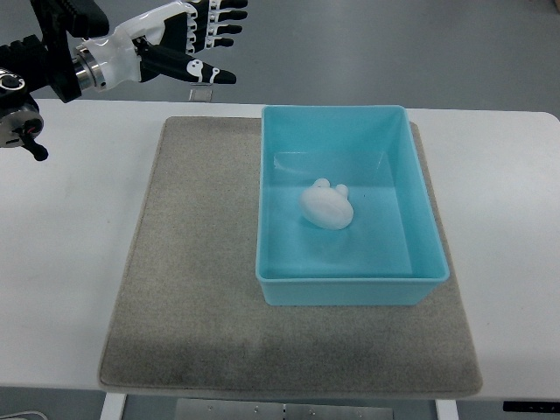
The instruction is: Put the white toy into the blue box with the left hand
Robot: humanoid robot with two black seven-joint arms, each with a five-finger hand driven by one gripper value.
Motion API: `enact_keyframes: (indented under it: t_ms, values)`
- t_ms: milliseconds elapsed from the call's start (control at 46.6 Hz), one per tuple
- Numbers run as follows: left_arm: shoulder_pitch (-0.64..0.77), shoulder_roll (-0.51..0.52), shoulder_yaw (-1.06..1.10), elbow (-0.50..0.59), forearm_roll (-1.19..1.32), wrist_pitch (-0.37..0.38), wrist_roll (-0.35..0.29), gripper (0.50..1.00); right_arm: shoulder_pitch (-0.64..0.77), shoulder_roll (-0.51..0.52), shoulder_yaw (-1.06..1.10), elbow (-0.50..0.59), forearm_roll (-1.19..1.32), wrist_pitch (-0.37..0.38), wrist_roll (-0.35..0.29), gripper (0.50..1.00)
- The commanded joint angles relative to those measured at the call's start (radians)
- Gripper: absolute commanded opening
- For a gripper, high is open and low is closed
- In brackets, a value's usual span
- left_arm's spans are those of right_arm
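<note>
While a grey mat (201, 262) is lying under it, the blue box (420, 219) is holding the white toy (326, 206), rounded and two-eared, near its middle; beyond the box's far-left corner, the left hand (188, 39) is hovering, fingers spread, empty.

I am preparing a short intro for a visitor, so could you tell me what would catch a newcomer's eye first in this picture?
The bright blue box stands out first, sitting on the right part of a grey mat on the white table. Inside it, near the middle of its floor, lies the white toy. At the upper left, the robot's left hand hovers beyond the table's far edge, fingers spread and holding nothing.
</note>
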Motion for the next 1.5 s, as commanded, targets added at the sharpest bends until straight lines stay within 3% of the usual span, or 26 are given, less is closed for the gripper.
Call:
enact_keyframes:
  t_ms: [0,258,579,966,1094,1159,1481]
  values:
    - [0.024,0.007,-0.001,0.053,-0.064,-0.071,0.003,0.999,0.0,0.0,0.0,0.0,0.0,0.0,0.0,0.936]
    - [0.09,0.016,-0.001,0.162,-0.314,-0.241,0.019,0.999,0.001,0.0,0.0,0.0,0.0,0.0,0.0,0.936]
    - [0.18,0.007,-0.004,0.182,-0.466,-0.254,0.027,0.999,0.0,0.0,0.0,0.0,0.0,0.0,0.0,0.936]
    - [0.308,-0.114,-0.235,0.436,-0.559,-0.285,0.28,0.999,0.0,0.0,0.0,0.0,0.0,0.0,0.0,0.936]
    - [0.366,-0.193,-0.405,0.534,-0.558,-0.285,0.436,0.999,0.0,0.0,0.0,0.0,0.0,0.0,0.0,0.936]
    - [0.384,-0.211,-0.458,0.545,-0.558,-0.285,0.484,0.999,0.0,0.0,0.0,0.0,0.0,-0.001,0.0,0.936]
    - [0.398,-0.228,-0.488,0.539,-0.555,-0.285,0.519,0.999,0.001,0.0,0.0,0.0,0.0,0.0,0.0,0.936]
